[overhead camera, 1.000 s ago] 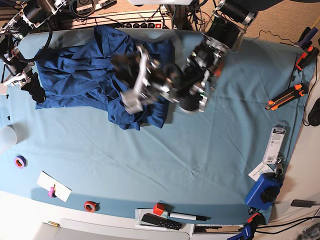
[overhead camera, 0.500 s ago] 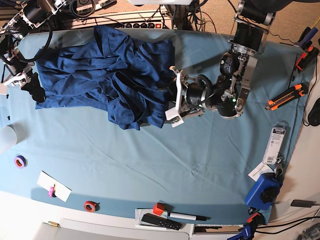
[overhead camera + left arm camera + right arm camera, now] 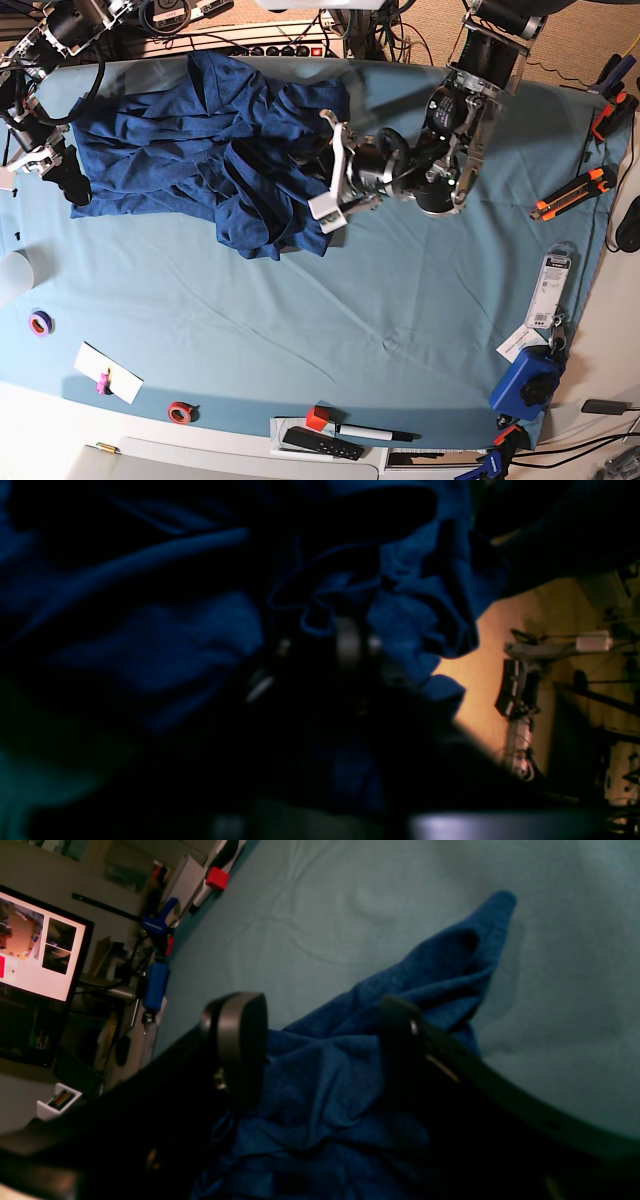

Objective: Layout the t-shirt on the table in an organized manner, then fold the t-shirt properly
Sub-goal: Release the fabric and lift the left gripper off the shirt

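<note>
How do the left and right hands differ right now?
The left hand sits at the t-shirt's bunched edge; the right hand is at its opposite end. The right hand's jaws stand wide open over cloth; the left hand's are hidden in dark folds. Both are at the t-shirt.

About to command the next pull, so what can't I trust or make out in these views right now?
- Left gripper: in the left wrist view it is dark and blurred, with t-shirt folds crowding the lens; whether cloth is pinched is unclear.
- Right gripper: its base is cut off by the base view's left edge.
- The t-shirt's sleeves and collar: lost in the bunched folds.
</note>
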Controlling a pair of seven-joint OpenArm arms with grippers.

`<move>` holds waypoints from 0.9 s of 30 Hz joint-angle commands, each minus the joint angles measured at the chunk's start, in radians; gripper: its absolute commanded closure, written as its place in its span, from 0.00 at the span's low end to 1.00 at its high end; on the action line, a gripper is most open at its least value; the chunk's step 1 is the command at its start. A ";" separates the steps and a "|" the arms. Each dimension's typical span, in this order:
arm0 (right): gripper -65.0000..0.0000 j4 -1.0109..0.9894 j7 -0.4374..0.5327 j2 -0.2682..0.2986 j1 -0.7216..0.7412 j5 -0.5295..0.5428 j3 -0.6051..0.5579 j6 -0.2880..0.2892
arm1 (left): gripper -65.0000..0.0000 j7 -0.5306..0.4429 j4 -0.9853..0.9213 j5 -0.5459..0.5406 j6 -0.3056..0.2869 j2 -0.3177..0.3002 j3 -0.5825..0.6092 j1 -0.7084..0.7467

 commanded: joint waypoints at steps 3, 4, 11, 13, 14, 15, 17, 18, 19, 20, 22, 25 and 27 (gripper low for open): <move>0.46 0.018 0.017 0.025 0.008 0.027 0.005 0.005 | 1.00 -0.021 0.016 -0.037 -0.010 0.016 0.021 -0.019; 0.46 0.018 0.017 0.026 0.008 0.027 0.005 0.005 | 1.00 -0.019 0.016 -0.049 -0.019 0.020 0.027 -0.018; 0.46 0.018 0.017 0.025 0.008 0.027 0.005 0.005 | 1.00 0.101 0.016 -0.237 -0.093 0.027 0.106 -0.019; 0.46 0.018 0.017 0.025 0.008 0.027 0.005 0.005 | 1.00 0.110 0.016 -0.265 -0.103 0.028 0.146 -0.018; 0.46 0.018 0.017 0.025 0.008 0.027 0.005 0.005 | 1.00 0.109 0.016 -0.271 -0.103 0.028 0.169 -0.018; 0.46 0.018 0.017 0.025 0.008 0.027 0.005 0.005 | 1.00 0.106 0.016 -0.274 -0.103 0.028 0.192 -0.019; 0.46 0.018 0.017 0.025 0.008 0.027 0.005 0.005 | 1.00 0.095 0.016 -0.271 -0.103 0.031 0.236 -0.018; 0.46 0.018 0.017 0.026 0.008 0.027 0.005 0.005 | 1.00 0.094 0.016 -0.260 -0.103 0.041 0.253 -0.018; 0.46 0.018 0.017 0.025 0.008 0.027 0.005 0.005 | 1.00 0.094 0.016 -0.247 -0.103 0.053 0.269 -0.018; 0.46 0.018 0.017 0.025 0.008 0.027 0.005 0.005 | 1.00 0.093 0.016 -0.236 -0.103 0.066 0.282 -0.018; 0.46 0.018 0.017 0.025 0.008 0.027 0.005 0.005 | 1.00 0.093 0.016 -0.236 -0.103 0.096 0.304 -0.018; 0.46 0.018 0.017 0.025 0.008 0.027 0.005 0.005 | 0.98 0.095 0.016 -0.222 -0.103 0.139 0.318 -0.019; 0.46 0.018 0.017 0.025 0.008 0.027 0.005 0.005 | 0.78 0.095 0.016 -0.176 -0.103 0.161 0.318 -0.022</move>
